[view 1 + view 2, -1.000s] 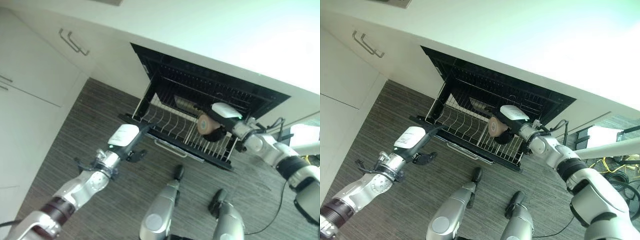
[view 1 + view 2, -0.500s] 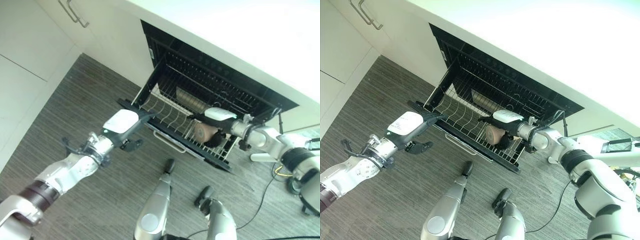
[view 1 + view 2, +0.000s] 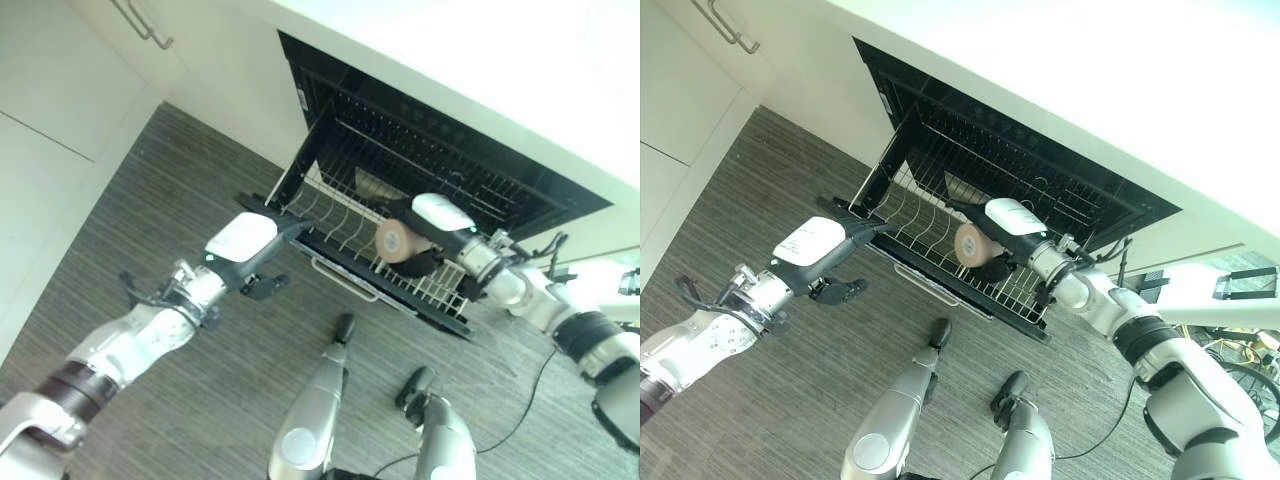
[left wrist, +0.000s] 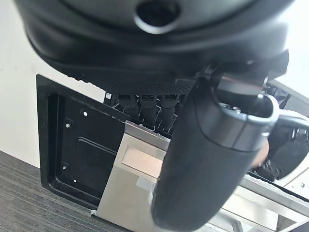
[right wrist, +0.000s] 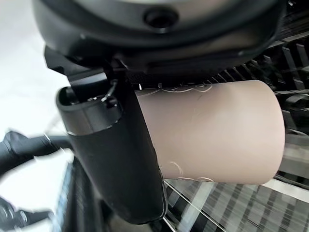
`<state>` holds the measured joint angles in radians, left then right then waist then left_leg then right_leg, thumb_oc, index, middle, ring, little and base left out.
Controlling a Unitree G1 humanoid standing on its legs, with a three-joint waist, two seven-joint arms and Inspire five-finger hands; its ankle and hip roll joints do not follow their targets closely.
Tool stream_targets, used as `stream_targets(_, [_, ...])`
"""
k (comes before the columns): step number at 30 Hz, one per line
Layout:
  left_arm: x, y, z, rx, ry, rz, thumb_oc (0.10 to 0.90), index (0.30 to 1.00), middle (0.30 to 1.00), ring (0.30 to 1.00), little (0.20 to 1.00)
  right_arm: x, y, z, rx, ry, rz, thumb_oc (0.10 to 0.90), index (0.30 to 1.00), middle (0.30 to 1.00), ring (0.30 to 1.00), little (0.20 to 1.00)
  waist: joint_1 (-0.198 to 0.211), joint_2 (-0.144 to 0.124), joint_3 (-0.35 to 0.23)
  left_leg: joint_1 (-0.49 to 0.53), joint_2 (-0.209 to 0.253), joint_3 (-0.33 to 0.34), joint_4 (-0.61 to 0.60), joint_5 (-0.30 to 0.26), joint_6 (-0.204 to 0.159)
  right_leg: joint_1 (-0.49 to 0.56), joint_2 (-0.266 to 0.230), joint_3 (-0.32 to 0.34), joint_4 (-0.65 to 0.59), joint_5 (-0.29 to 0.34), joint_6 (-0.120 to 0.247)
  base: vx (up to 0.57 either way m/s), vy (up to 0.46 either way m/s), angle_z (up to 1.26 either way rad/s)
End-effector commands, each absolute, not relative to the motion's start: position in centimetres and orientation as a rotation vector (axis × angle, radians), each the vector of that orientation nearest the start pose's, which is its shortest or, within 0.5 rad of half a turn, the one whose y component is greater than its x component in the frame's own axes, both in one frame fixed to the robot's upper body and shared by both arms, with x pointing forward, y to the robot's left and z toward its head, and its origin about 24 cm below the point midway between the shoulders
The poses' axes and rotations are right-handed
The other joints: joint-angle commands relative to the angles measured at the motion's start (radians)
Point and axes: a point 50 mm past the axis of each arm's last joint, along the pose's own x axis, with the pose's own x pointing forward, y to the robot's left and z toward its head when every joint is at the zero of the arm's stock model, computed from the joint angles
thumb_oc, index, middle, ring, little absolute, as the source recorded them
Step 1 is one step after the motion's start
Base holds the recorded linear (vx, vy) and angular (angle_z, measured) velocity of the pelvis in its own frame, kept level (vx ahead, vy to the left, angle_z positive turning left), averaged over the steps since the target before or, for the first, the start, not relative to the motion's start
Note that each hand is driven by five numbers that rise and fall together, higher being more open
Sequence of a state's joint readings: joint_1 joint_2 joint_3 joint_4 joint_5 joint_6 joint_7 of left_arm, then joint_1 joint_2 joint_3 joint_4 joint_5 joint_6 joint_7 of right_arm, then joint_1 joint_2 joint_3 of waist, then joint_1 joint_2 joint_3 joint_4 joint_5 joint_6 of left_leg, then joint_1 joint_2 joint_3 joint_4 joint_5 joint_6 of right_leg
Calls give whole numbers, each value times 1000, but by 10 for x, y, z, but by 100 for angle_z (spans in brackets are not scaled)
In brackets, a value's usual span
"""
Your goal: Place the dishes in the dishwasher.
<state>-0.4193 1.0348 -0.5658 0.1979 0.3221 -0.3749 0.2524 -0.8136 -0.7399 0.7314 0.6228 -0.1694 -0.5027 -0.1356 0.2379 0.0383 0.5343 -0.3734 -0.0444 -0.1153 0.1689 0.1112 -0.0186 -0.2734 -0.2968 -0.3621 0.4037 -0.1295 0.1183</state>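
Left eye view: your right hand [image 3: 432, 222] sits over the pulled-out wire rack [image 3: 335, 232] of the open dishwasher [image 3: 440, 175], with a tan cup [image 3: 394, 241] lying sideways at its fingers. Your left hand [image 3: 248, 250] reaches to the rack's near corner on its own side; from here you cannot tell how its fingers stand.

Right eye view: same layout. The cup [image 3: 973, 245] is under your right hand [image 3: 1012, 224], above the rack's tines, its round end facing away from the hand. White cabinet doors [image 3: 680, 70] lie beyond your left hand [image 3: 816, 250].

Left wrist view: your left hand [image 4: 212, 159] shows thumb and fingers straight, not wrapped round anything. Past the fingertips is the dishwasher's dark inner door [image 4: 72, 150].

Right wrist view: your right hand [image 5: 116, 159] is clamped on the cup [image 5: 212, 133], thumb curled across its side; rack wires show just beyond.
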Motion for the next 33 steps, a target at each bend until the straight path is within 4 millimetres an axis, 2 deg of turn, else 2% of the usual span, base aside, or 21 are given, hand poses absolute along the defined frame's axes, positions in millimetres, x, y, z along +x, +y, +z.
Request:
stream_targets(1, [297,227,128,1305,-463,-304,800,900,900,900,900,356,-177,183,-1091,-668,346,800,900,900,900,900,-7,-3,-14,15,83,70,131,-254,-17,-26,-52,102,-104,88,120,26,43,-1])
stream_targets(5, [299,228,135,1302,-465,-299,800,900,900,900,900,362,-177,172,-1163,-510,460,800,900,900,900,900,-8,-2,-14,9,83,76,131,-253,-16,-31,-54,107,-104,86,114,-14,14,0])
stream_targets(8, [300,226,139,1293,-480,-307,800,900,900,900,900,354,-168,179,-1217,-767,413,800,900,900,900,900,-1,7,-14,12,79,73,131,-251,-15,-26,-60,92,-104,90,114,0,5,1])
stream_targets(9, [300,228,140,1296,-479,-301,800,900,900,900,900,361,-173,178,-1239,-602,445,800,900,900,900,900,-3,4,-14,9,77,77,131,-249,-15,-29,-60,94,-104,92,116,-44,15,2])
stream_targets(10, [299,227,138,1295,-479,-301,800,900,900,900,900,353,-173,186,-1209,-780,356,800,900,900,900,900,-3,8,-14,3,80,76,131,-247,-16,-34,-56,98,-104,91,113,0,0,0])
stream_targets(13, [297,229,133,1284,-470,-290,800,900,900,900,900,368,-187,177,-1191,-474,335,800,900,900,900,900,-14,7,-14,15,80,86,131,-255,-16,-30,-56,105,-104,88,119,7,26,0])
stream_targets(15, [298,227,132,1287,-467,-288,800,900,900,900,900,358,-186,181,-1192,-702,251,800,900,900,900,900,-15,10,-14,5,83,87,131,-250,-14,-39,-56,107,-104,92,115,0,0,0])
stream_targets(16, [296,231,129,1283,-453,-282,800,900,900,900,900,365,-192,172,-1178,-498,270,800,900,900,900,900,-23,5,-14,22,85,91,131,-260,-16,-27,-52,109,-104,85,120,27,40,-3])
stream_targets(19, [297,232,130,1272,-440,-274,800,900,900,900,900,366,-205,162,-1153,-383,263,800,900,900,900,900,-34,9,-14,26,87,96,131,-262,-14,-25,-50,119,-104,83,114,37,31,-16])
stream_targets(21, [298,229,131,1274,-440,-275,800,900,900,900,900,356,-199,168,-1160,-611,220,800,900,900,900,900,-34,13,-14,21,90,101,131,-260,-13,-30,-51,115,-104,84,112,-1,-1,-3])
stream_targets(22, [298,233,127,1270,-431,-267,800,900,900,900,900,364,-207,160,-1138,-406,232,800,900,900,900,900,-42,10,-14,29,90,104,131,-264,-15,-28,-49,115,-104,85,116,0,0,0])
stream_targets(23, [297,231,127,1267,-432,-266,800,900,900,900,900,365,-210,157,-1172,-379,235,800,900,900,900,900,-42,11,-14,28,91,106,131,-263,-15,-28,-47,125,-104,82,110,0,0,0])
stream_targets(24, [298,230,129,1272,-434,-268,800,900,900,900,900,359,-202,162,-1195,-558,199,800,900,900,900,900,-40,11,-14,24,89,102,131,-262,-13,-31,-49,123,-104,81,109,0,0,0])
stream_targets(25, [299,231,128,1272,-430,-267,800,900,900,900,900,360,-204,158,-1195,-535,189,800,900,900,900,900,-41,12,-14,26,89,101,131,-263,-14,-30,-49,119,-104,82,112,0,0,0])
stream_targets(26, [299,233,127,1268,-427,-260,800,900,900,900,900,368,-215,148,-1195,-292,205,800,900,900,900,900,-45,9,-14,30,89,105,131,-267,-15,-30,-47,120,-104,81,113,0,0,0])
stream_targets(27, [302,232,130,1271,-427,-257,800,900,900,900,900,357,-206,153,-1209,-555,184,800,900,900,900,900,-46,11,-14,22,98,109,131,-264,-16,-34,-43,123,-104,79,107,0,0,0])
stream_targets(28, [302,233,130,1271,-423,-257,800,900,900,900,900,357,-205,154,-1201,-566,184,800,900,900,900,900,-47,10,-14,27,96,107,131,-265,-16,-31,-43,120,-104,77,109,0,0,0])
stream_targets(29, [302,233,128,1270,-420,-255,800,900,900,900,900,358,-206,153,-1189,-528,185,800,900,900,900,900,-49,10,-14,30,97,108,131,-266,-18,-29,-42,119,-104,77,110,0,0,0])
stream_targets(30, [301,233,124,1257,-425,-246,800,900,900,900,900,363,-224,138,-1140,-260,192,800,900,900,900,900,-54,14,-14,22,102,115,131,-256,-20,-35,-39,122,-104,84,107,0,0,0])
stream_targets(32, [302,233,123,1262,-416,-254,800,900,900,900,900,360,-211,150,-1084,-474,135,800,900,900,900,900,-51,14,-14,33,97,103,131,-261,-18,-25,-40,121,-104,77,105,23,-10,-1])
stream_targets(33, [301,235,122,1257,-407,-255,800,900,900,900,900,366,-215,144,-1025,-321,146,800,900,900,900,900,-53,13,-14,50,97,105,131,-271,-18,-12,-37,123,-104,69,106,0,0,0])
